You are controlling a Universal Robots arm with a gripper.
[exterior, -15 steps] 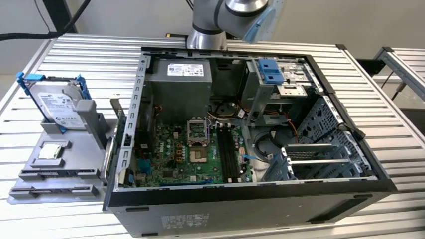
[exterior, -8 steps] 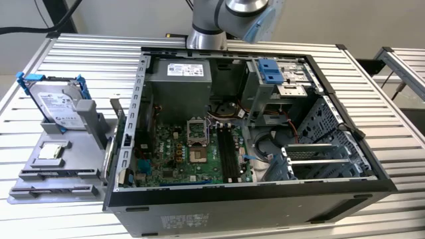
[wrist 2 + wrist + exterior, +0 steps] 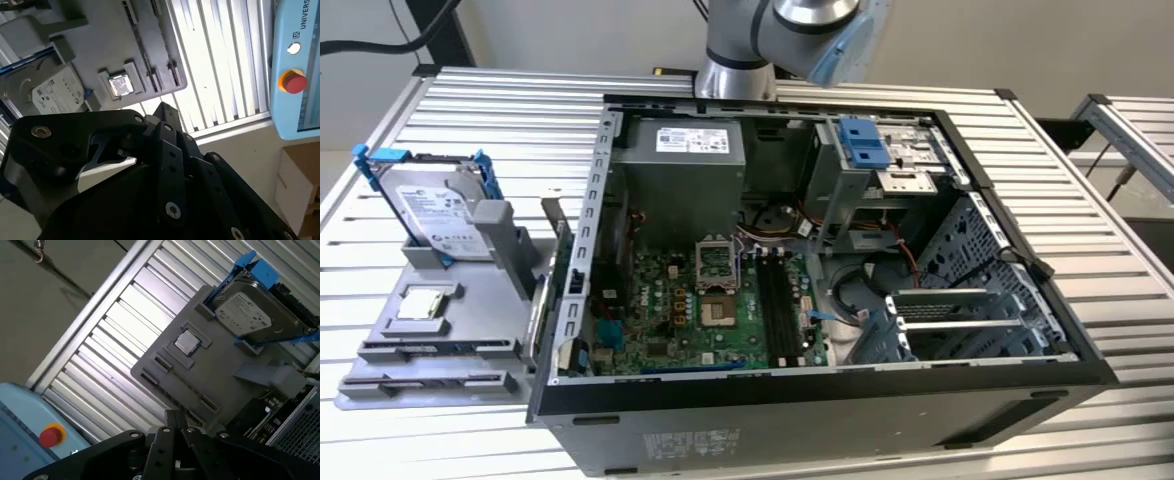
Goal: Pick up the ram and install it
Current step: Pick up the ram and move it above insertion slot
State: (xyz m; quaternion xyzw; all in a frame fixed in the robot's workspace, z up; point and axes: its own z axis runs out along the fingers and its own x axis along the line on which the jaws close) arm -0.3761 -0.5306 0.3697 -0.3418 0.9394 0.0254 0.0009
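An opened computer case [image 3: 801, 395] lies on its side in the middle of the slatted metal table [image 3: 494, 110]. Inside it the green motherboard [image 3: 680, 310] covers the floor. A grey power supply [image 3: 680, 165] sits at the case's far end, and a drive cage with a blue latch [image 3: 861, 145] is in the corner toward the exterior view's right. The processor socket [image 3: 718, 258] sits beside a row of long black memory slots [image 3: 781, 305]. I cannot tell where the ram is, because these slots are too small here to tell whether a stick stands in one.

A grey fixture tray [image 3: 480, 300] lies beside the case, toward the table edge on the exterior view's left. It carries a silver hard drive [image 3: 434, 210] in blue rails [image 3: 380, 160], propped at a tilt. A square processor chip [image 3: 424, 303] sits in a shallow recess, and two long narrow holders [image 3: 440, 351] lie along the tray's end.

The robot arm [image 3: 747, 50] rises behind the case. In both wrist views the gripper [image 3: 162, 109] [image 3: 175, 415] hangs high above the tray, its black fingers drawn together with nothing visible between them. A pendant's red button [image 3: 293, 81] shows beyond the table edge.
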